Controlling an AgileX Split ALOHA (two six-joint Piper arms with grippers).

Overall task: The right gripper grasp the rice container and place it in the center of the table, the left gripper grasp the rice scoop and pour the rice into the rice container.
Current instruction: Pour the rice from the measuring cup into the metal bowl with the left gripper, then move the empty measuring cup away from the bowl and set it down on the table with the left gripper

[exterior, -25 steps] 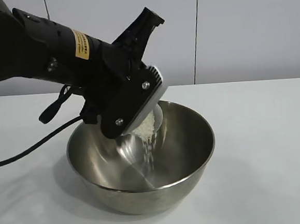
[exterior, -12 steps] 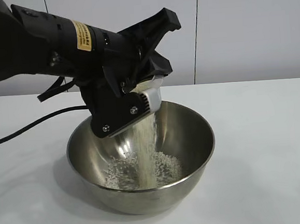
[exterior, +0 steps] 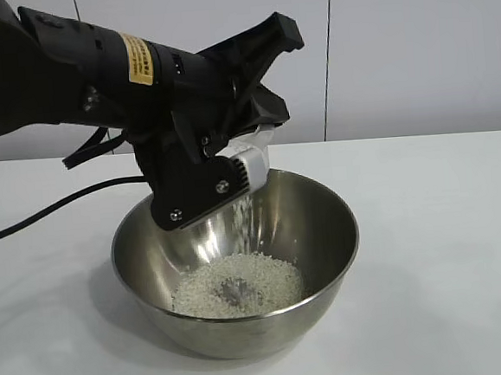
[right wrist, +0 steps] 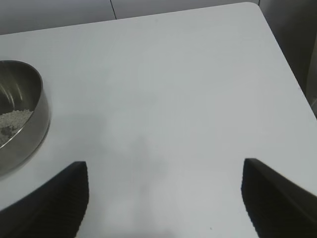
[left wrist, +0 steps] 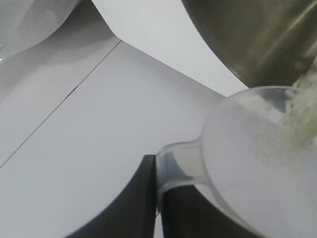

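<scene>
The rice container (exterior: 318, 221), a wide steel bowl, stands on the white table (exterior: 446, 250) with a heap of rice (exterior: 241, 282) in its bottom. My left gripper (exterior: 242, 169) hangs over the bowl's far left rim, shut on the handle of the rice scoop (exterior: 254, 157), which is tipped mouth-down. A few grains still fall from it. The left wrist view shows the fingers (left wrist: 143, 198) pinching the frosted scoop (left wrist: 237, 168), some rice (left wrist: 303, 116) at its lip, and the bowl (left wrist: 247, 34) beyond. My right gripper (right wrist: 166, 198) stands open above bare table, away from the bowl (right wrist: 30, 130).
A black cable (exterior: 53, 216) hangs from my left arm above the table. White wall panels (exterior: 413, 44) stand behind the table. The table's far edge and corner (right wrist: 255, 6) show in the right wrist view.
The scoop tipped further and its rice poured out. The thick stream has thinned to a few grains, and the bowl's bottom is now covered with rice. The right gripper stayed still.
</scene>
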